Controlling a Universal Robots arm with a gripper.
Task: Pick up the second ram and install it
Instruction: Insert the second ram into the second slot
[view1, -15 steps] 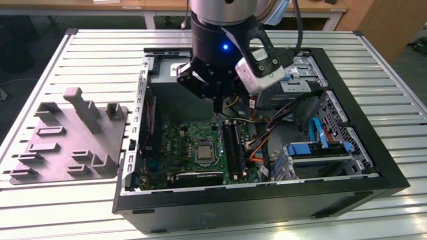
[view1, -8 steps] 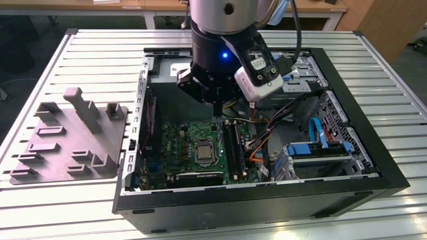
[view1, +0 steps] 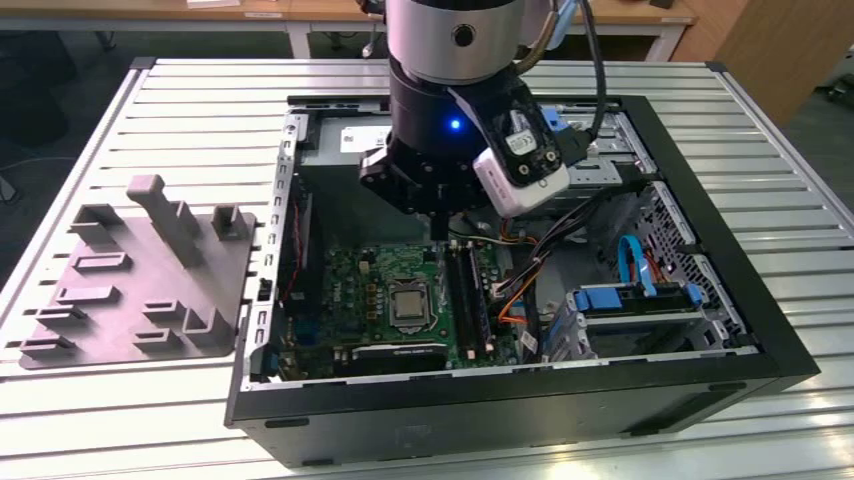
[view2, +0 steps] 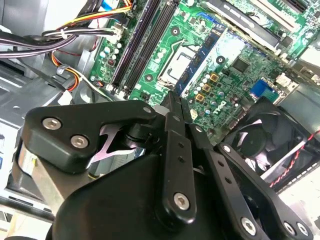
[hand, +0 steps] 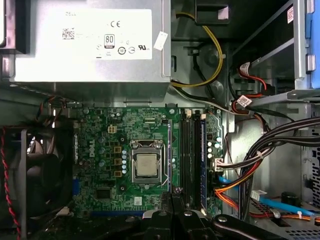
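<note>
A slim dark-blue ram (hand: 203, 160) stands seated in the green motherboard's (hand: 100, 131) slot.

A: light check?
B: exterior view has even overhead room light. The counter (view1: 200, 100) slats are bright, shadows soft. There's a glare streak on the silver arm housing (view1: 461, 35), and the blue LED (view1: 455, 125) is glowing
A: inside the case (view1: 534, 400)?
B: dimmer there, and the arm shades the motherboard (view1: 400, 290). In the first wrist view the power supply (hand: 90, 45) plate looks pale and slightly washed out, and the fan (hand: 35, 180) corner is near black
A: second wrist view?
B: the tool (view2: 176, 102) and its links are a dark mass, with small highlights on the screws (view2: 181, 201). Bare case metal is blown out pale, and the board lines lean with wide-angle skew
</note>
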